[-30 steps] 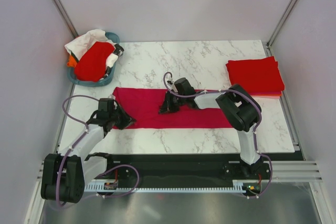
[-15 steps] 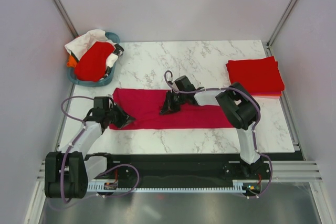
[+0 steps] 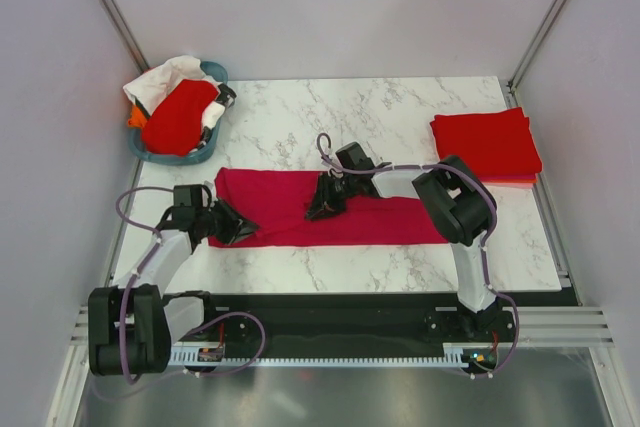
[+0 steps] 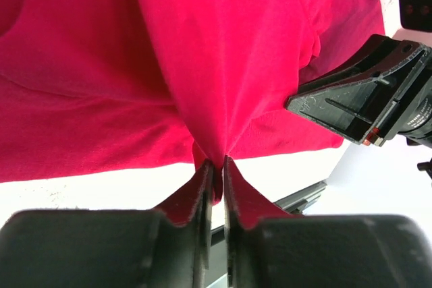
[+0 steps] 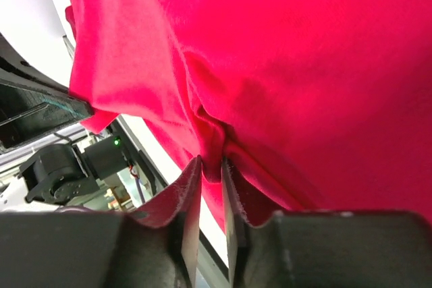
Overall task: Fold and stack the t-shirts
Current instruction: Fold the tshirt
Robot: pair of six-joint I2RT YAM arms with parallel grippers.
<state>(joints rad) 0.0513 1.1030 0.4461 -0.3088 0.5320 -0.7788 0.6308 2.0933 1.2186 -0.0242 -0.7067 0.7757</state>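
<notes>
Overhead, the crimson t-shirt (image 3: 290, 219) lies stretched across the worktop (image 3: 400, 117), folded red t-shirts (image 3: 485, 144) stacked right. Left wrist: my left gripper (image 4: 217, 163), nearly closed, pinches its edge. Right wrist: my right gripper (image 5: 211, 165) nips a middle fold, likely to double it over.

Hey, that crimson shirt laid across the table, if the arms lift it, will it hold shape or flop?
Probably floppy: the crimson shirt puckers into soft folds where the left end effector pinches it. Likely light: thin cloth bunches at the right end effector. It would probably sag between grips.
</notes>
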